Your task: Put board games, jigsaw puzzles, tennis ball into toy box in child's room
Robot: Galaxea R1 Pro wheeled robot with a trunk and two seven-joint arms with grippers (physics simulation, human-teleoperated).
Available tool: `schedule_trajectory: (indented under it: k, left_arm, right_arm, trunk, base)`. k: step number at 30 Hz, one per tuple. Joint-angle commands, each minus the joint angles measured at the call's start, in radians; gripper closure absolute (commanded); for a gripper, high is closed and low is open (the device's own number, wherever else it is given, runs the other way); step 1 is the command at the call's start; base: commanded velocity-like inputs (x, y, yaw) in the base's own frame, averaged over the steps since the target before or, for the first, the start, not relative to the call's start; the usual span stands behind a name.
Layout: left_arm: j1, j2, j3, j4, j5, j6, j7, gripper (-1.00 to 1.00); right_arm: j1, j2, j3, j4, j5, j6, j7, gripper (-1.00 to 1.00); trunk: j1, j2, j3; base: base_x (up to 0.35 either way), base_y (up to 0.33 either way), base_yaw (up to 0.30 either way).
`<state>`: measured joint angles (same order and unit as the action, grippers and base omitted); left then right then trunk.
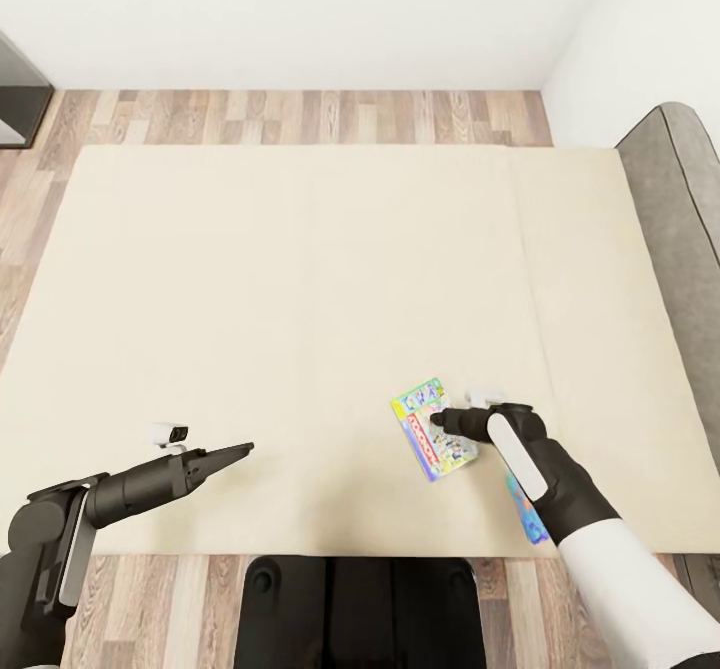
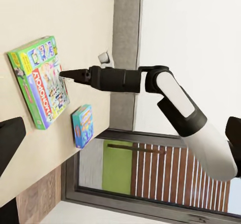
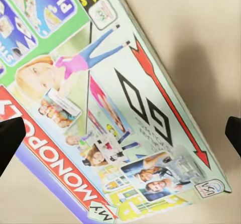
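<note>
Just two board games (image 1: pixel 433 429) (image 2: pixel 82 125) on the bed (image 1: pixel 300 299)

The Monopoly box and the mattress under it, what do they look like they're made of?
Monopoly box: apparently printed cardboard with a smooth, faintly glossy lid, judging by its crisp artwork and thin, straight edges. Mattress: plain beige, matte, seemingly fabric; no weave shows in this render, so that is a guess.
</note>
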<state>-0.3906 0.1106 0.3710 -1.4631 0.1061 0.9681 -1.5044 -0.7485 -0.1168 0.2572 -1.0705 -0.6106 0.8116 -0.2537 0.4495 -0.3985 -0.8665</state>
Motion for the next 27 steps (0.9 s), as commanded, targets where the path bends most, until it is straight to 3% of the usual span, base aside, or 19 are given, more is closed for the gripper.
schedule_trajectory:
  k: [1,18,27]
  left_arm:
    - [0.0,0.0,0.0,0.0,0.0,0.011,-0.004,-1.0]
    - [0.0,0.001,0.0,0.0,0.0,0.011,-0.004,-1.0]
    - [0.0,0.001,0.0,0.0,0.0,0.011,-0.004,-1.0]
  right_arm:
    - [-0.005,-0.001,0.003,-0.002,-0.011,0.008,-0.01,-1.0]
    - [-0.086,0.003,0.003,0.025,-0.014,0.045,-0.009,-1.0]
    - [-0.13,0.003,0.003,0.136,-0.015,0.037,-0.006,-1.0]
  trunk:
    - [0.001,-0.002,-0.001]
    - [0.001,-0.002,-0.003]
    - [0.001,-0.002,-0.003]
  base:
    - [0.0,0.0,0.0]
    - [0.0,0.0,0.0]
    - [0.0,0.0,0.0]
